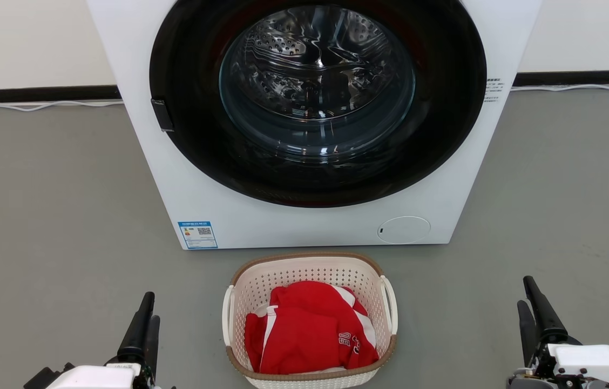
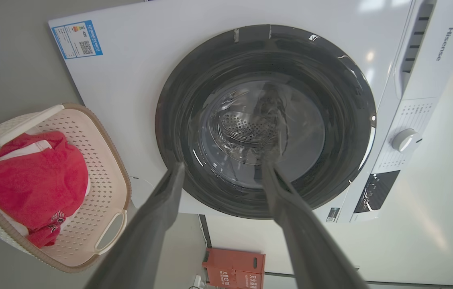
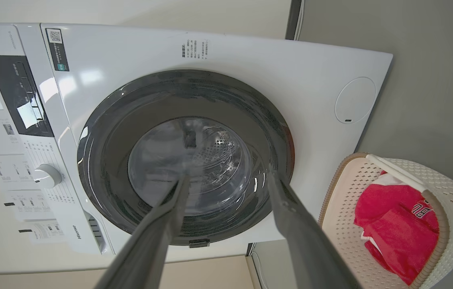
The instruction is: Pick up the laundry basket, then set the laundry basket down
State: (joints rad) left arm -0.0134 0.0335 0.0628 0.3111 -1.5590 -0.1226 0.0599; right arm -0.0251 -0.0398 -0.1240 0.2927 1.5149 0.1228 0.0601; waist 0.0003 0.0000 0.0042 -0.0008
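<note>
Nearest the robot, the left gripper (image 1: 150, 308) rises at the lower left of the head view and the right gripper (image 1: 526, 292) at the lower right, both above the grey floor (image 1: 40, 216). Each wrist view shows its own two dark fingers spread wide with nothing between them, so both hands are fully open and hold nothing. In the head view the left fingers overlap, so the gap is hard to judge from there.

Between the grippers, and well apart from both, the laundry basket (image 1: 283, 276) stands on the floor. It is cream-white, full of small holes, with a brown rim and a white loop handle on each side. Neither gripper touches it. A red garment (image 1: 310, 324) with white stripes lies crumpled inside, filling most of the bottom; it has some white lettering that is probably too small to read.

Just behind the basket stands a white washing machine (image 1: 310, 227). Its round dark door (image 1: 196, 156) is shut, and the metal drum shows through the glass. A blue label (image 1: 197, 234) sits at the lower left of the front and a round flap (image 1: 403, 229) at the lower right. The left wrist view shows a white knob (image 2: 405, 140) on the control panel.

Farthest back, a pale wall (image 1: 29, 38) meets the floor at a black skirting strip (image 1: 40, 93), with a white cable (image 1: 40, 105) lying along it.
</note>
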